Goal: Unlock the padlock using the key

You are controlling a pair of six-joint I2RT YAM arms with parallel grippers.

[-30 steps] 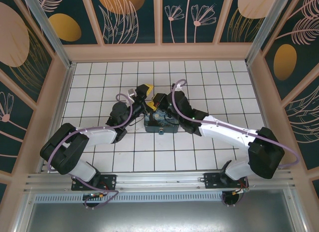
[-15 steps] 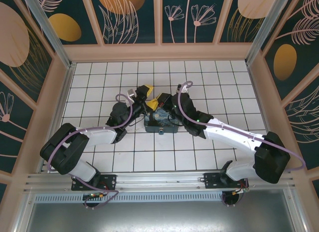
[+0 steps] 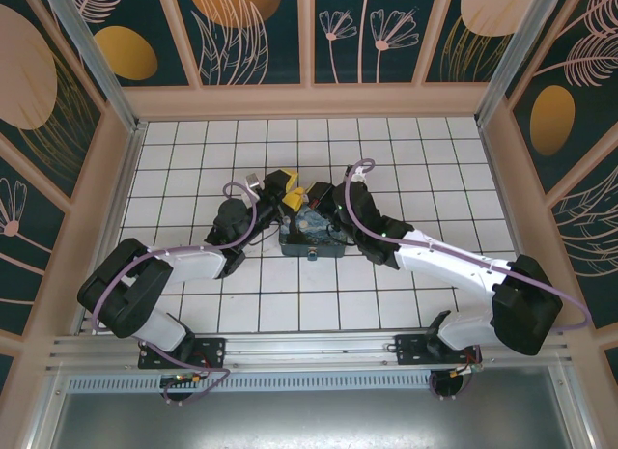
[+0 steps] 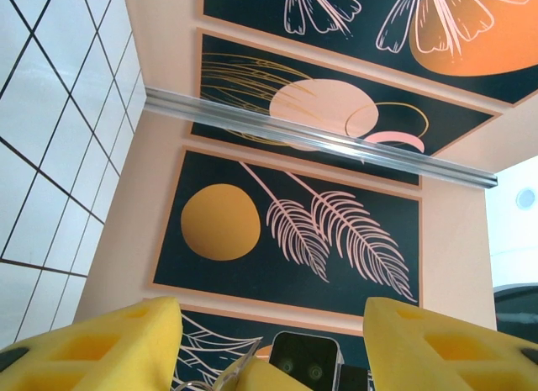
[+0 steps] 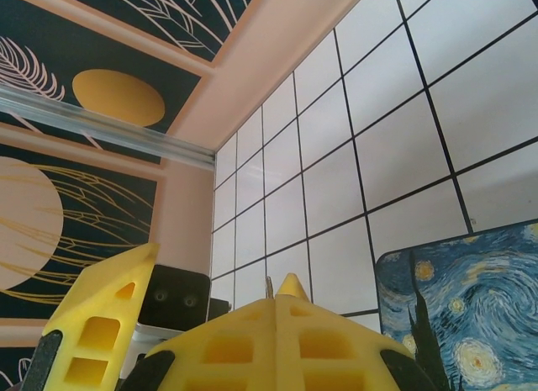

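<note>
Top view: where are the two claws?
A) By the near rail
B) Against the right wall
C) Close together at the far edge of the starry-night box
C: the left claw and the right claw sit side by side at the far edge of the box, mid-floor, away from rail and walls.

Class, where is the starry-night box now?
Top view: the box lies mid-floor, on the tiles. Right wrist view: bottom right corner.
</note>
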